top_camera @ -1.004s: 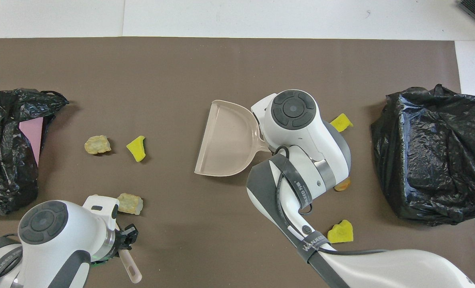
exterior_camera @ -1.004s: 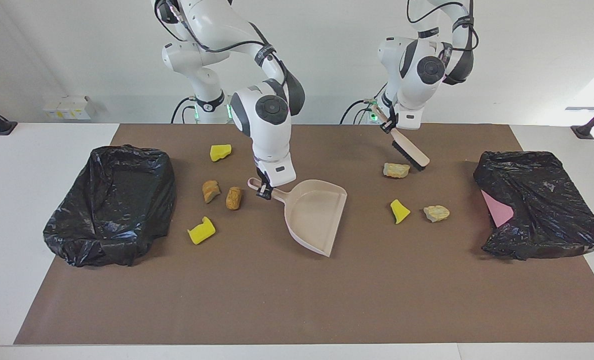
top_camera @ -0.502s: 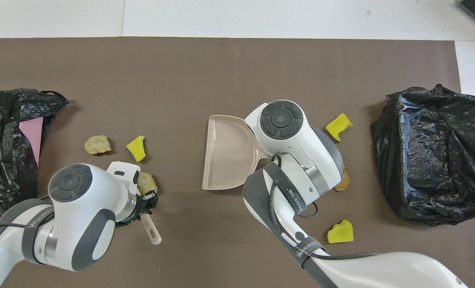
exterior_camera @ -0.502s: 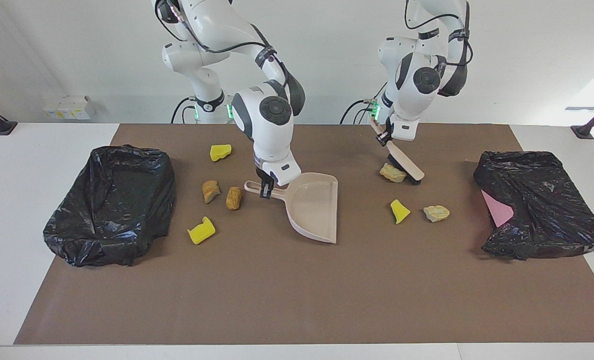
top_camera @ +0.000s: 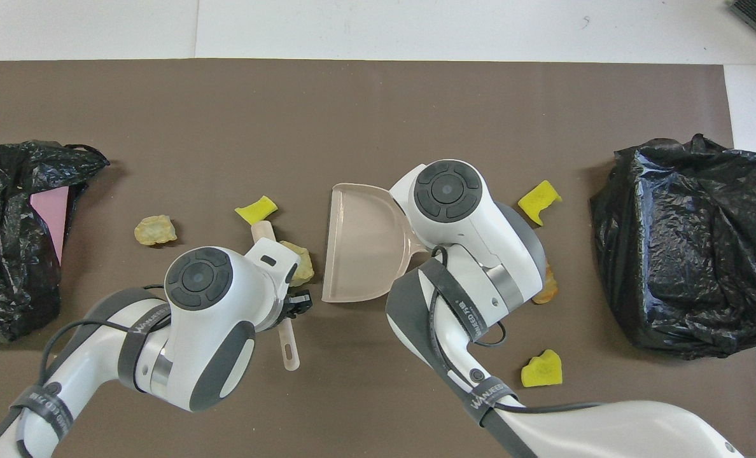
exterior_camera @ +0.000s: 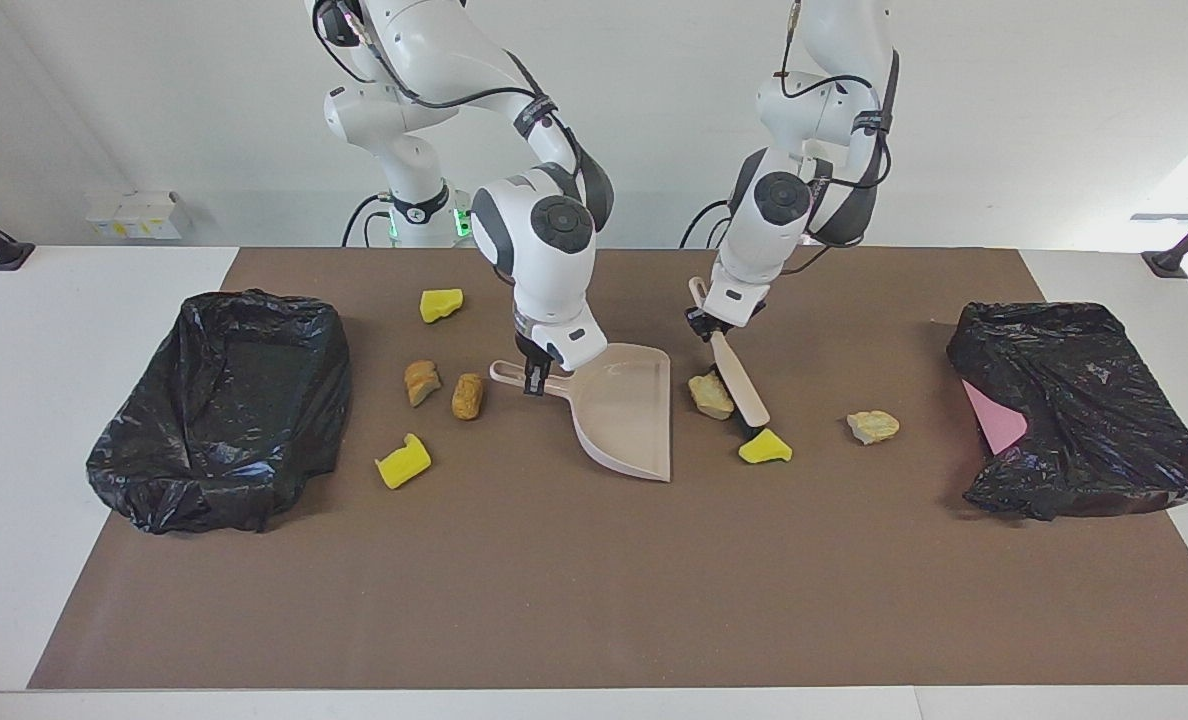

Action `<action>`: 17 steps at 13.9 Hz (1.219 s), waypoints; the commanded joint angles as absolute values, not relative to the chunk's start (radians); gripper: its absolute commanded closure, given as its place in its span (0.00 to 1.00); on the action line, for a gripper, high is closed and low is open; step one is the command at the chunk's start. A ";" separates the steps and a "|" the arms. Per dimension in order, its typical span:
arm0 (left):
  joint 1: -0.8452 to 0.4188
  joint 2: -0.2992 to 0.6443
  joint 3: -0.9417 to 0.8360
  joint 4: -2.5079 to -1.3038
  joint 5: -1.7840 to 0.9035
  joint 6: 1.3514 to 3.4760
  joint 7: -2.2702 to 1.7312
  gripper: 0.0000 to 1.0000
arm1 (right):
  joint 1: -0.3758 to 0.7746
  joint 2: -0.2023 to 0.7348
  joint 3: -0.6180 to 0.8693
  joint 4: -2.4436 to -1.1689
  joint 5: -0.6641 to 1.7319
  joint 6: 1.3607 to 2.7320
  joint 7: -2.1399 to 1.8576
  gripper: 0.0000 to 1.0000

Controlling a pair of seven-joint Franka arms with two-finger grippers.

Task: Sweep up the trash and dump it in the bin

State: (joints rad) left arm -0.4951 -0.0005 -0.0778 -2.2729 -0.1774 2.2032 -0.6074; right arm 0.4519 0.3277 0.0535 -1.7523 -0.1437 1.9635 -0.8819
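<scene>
We are mid-sweep: left gripper [exterior_camera: 711,325], jaws clamped on the brush [exterior_camera: 740,385], drives two scraps [exterior_camera: 711,395] just beside the dustpan [exterior_camera: 626,415] held by right gripper [exterior_camera: 531,377]; next, push them in.

White arms [exterior_camera: 544,250], grey joints, black cables.

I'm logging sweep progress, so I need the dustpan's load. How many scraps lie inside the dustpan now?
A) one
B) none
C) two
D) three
B: the dustpan shows only bare floor inside, while the nearest tan scrap and the yellow scrap lie on the mat beside its mouth, by the brush.
</scene>
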 commanded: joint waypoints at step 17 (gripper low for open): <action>-0.013 -0.009 -0.060 -2.051 -0.054 1.821 -0.205 1.00 | 0.445 0.307 0.063 -1.766 -0.160 1.957 -0.907 1.00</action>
State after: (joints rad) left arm -0.1000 0.0029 -0.0470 -2.0331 -0.0771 1.8291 -0.2968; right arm 0.4519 0.3272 0.0546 -1.7523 -0.1449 1.9631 -0.8821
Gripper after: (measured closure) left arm 0.736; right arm 0.674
